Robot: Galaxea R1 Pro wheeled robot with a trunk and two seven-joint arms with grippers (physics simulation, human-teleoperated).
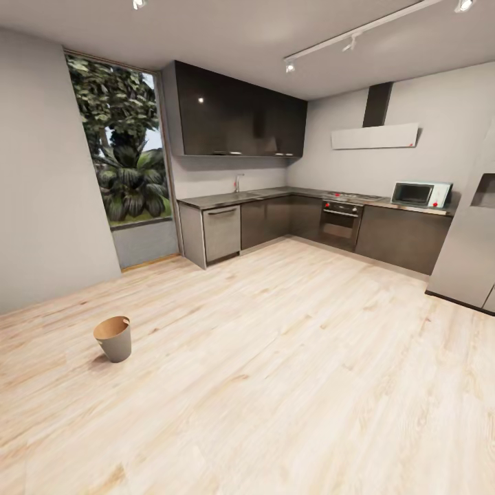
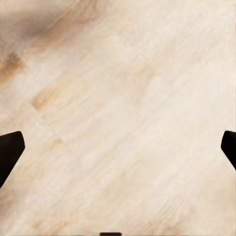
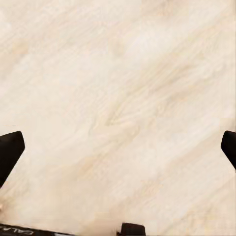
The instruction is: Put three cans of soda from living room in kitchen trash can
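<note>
Tash can [image 1: 114,338] stands upright on the light wood floor [image 1: 289,385], at approx 8 o'clock in the head view, grey outside, tan-brown inside, mouth open upward. Nothing touching it; bare planks all around. It sits well apart from the cabinets.

From the bin outward: at 10 o'clock, a tall window [image 1: 124,148] w/ dark green plants behind the glass, grey wall either side. At 11–12 o'clock, glossy dark upper cabinets [image 1: 237,117] over a dark worktop [image 1: 275,194] w/ a tap [image 1: 237,182]. Below the worktop a steel-fronted unit [image 1: 221,232] at the run's near end, then dark lower doors. At approx 1 o'clock the steel oven [image 1: 341,223] w/ red knobs, hob above it, and a pale hood [image 1: 375,136] on the wall w/ a dark flue rising to the ceiling. At 2 o'clock the pale microwave [image 1: 419,194] on the worktop. At 3 o'clock the grey fridge [image 1: 471,247], cut by the frame edge. Track lights [image 1: 350,38] run across the ceiling.

Left gripper [image 2: 118,147]: fingertips sit at opposite edges of the left wrist view, spread wide apart, only floor planks between them, nothing held. Right gripper [image 3: 118,147]: same in the right wrist view, dark tips far apart, pale wood grain between, nothing held.
</note>
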